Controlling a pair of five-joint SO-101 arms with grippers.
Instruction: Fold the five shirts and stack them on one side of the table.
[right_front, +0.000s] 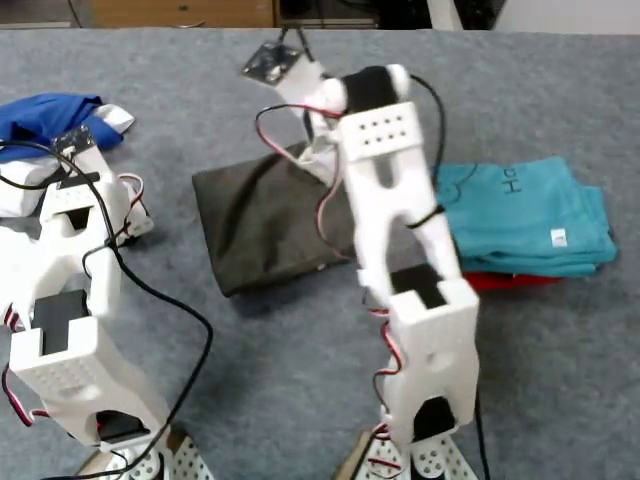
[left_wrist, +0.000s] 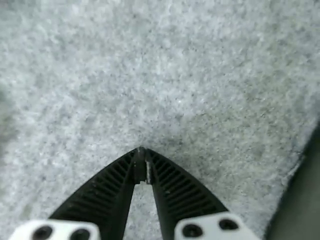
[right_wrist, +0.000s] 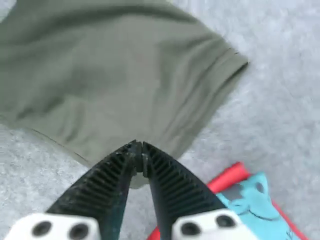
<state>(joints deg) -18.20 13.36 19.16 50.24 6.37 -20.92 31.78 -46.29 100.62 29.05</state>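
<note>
Olive shirt (right_front: 265, 225) is lying folded mid-table, with the right gripper (right_wrist: 139, 150) hanging clenched over one edge of it

Sliding it with jaws closed is risking dragging the fold open before it is reaching the teal shirt (right_front: 525, 215), which is sitting on the red shirt (right_front: 510, 281) nearby; the left gripper (left_wrist: 141, 152) is also clenched, over bare grey felt (left_wrist: 200, 75), near the crumpled blue shirt (right_front: 50, 115)

A robotics lab, it seems: two white servo arms (right_front: 400, 200) with bare wiring (right_front: 160, 295) stand on a grey felt table (right_front: 560, 380), wooden furniture (right_front: 180, 12) behind.
</note>
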